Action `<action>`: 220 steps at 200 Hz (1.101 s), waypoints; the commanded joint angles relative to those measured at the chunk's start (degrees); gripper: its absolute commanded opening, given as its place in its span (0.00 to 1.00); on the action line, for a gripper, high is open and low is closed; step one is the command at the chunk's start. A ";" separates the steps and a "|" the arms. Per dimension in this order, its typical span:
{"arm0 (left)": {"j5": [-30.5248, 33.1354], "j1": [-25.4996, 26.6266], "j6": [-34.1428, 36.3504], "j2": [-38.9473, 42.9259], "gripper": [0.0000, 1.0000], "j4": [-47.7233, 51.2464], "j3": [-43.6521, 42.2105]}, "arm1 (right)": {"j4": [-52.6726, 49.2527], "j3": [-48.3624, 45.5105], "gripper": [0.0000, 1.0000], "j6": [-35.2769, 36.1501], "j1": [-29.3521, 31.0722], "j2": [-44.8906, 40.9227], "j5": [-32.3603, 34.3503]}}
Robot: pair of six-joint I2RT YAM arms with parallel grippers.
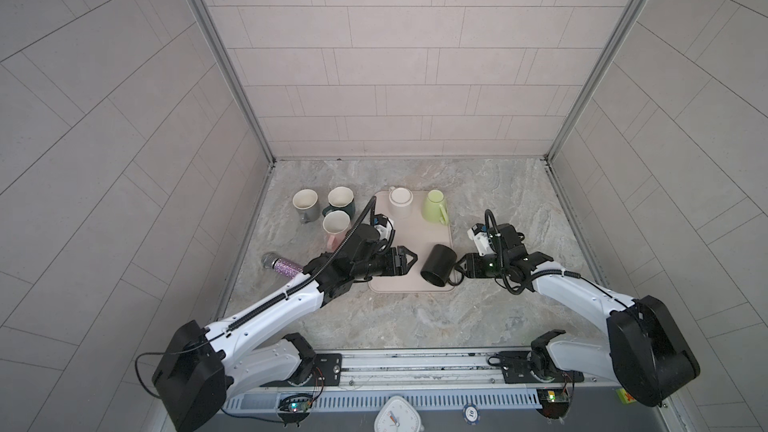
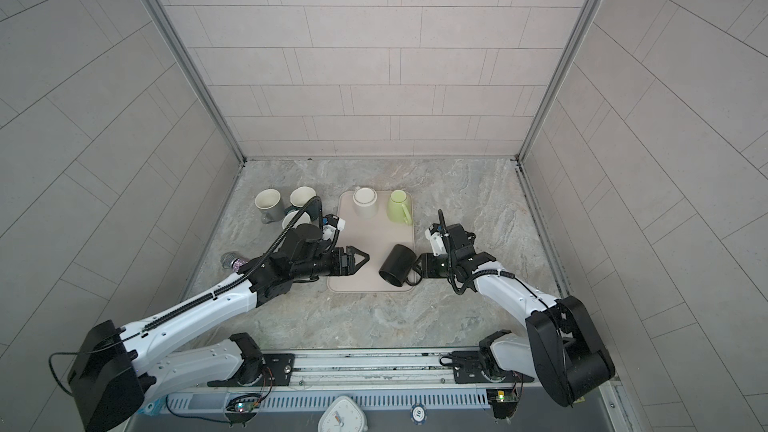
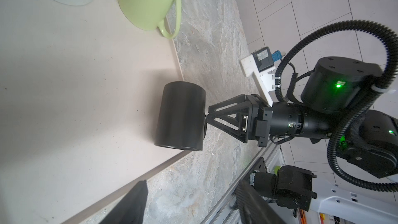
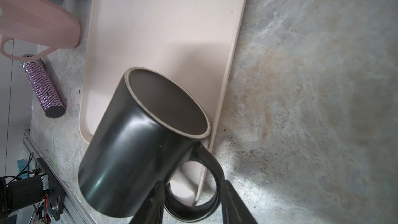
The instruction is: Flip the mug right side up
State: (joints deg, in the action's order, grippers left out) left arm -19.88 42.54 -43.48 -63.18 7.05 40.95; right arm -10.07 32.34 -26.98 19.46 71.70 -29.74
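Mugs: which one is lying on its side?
The black mug, at the tray's corner by the right gripper. The white mug and green mug stand mouth down; the other three, mouth up.

The middle of the tray lies bare, an open lane between the left claw and the tilted black mug. That mug blocks the near right corner, with the right claw clamped on its handle. A white mug and a green mug bar the far edge. Three mugs and a glittery microphone crowd the tabletop on the left. Its near strip and right side are open.
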 commanded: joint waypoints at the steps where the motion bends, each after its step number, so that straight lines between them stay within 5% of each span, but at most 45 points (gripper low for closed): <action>1: 0.45 0.20 -0.88 0.95 0.71 -1.82 -0.61 | 1.25 0.88 0.43 1.67 -0.18 1.05 -2.35; 220: 2.44 0.21 0.86 0.37 0.72 0.97 1.77 | 7.22 -5.80 0.36 -4.60 4.33 -6.39 -3.50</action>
State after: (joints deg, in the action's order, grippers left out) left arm -18.92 42.54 -43.81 -63.48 6.63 40.93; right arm -2.92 26.96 -30.48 21.54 67.11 -34.89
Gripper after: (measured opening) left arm 0.714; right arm 0.362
